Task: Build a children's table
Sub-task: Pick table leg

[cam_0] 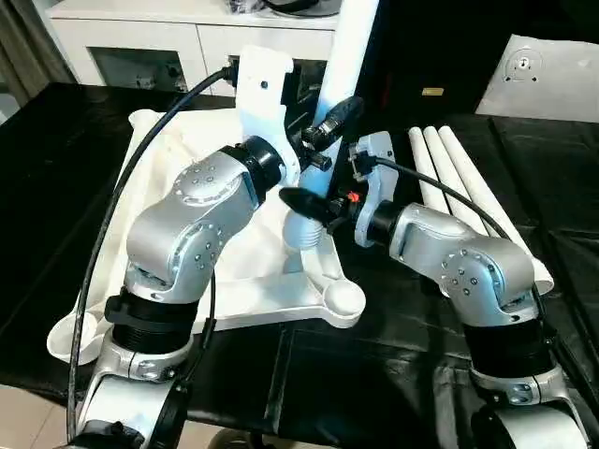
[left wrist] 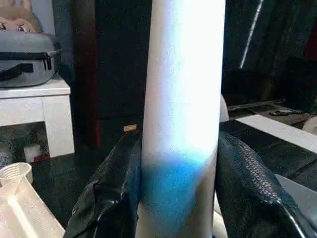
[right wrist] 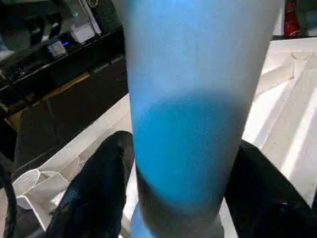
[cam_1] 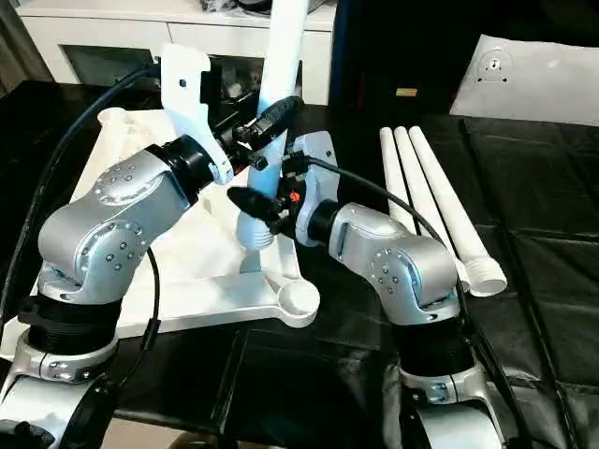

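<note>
White plastic everywhere, so start nearest: the table top [cam_0: 243, 290] lies ribbed side up on the black-covered bench [cam_0: 393, 355], and its near corner socket [cam_0: 342, 301] is empty and open toward the robot. Just behind that, one leg [cam_1: 271, 122] is held roughly upright in the air with its foot above the table top, not in a socket, and the arms leave that end in plain view.

Both arms are on that leg. The right gripper [right wrist: 178, 198] has its jaws clamped on the leg low down, and the left gripper [left wrist: 178, 198] has its jaws clamped on it higher up, a black finger pressed to each side in both wrist views.

The risk, as I judge it: the leg leans slightly, so pushing it down could jam it crooked or make it skate off the rim, and the light table top could slide on the cloth. Smooth tapered plastic may also slip through the jaws.

Farther right, three spare legs [cam_0: 449, 178] lie side by side on the bench. Beyond stands a white cabinet [cam_0: 140, 42].
</note>
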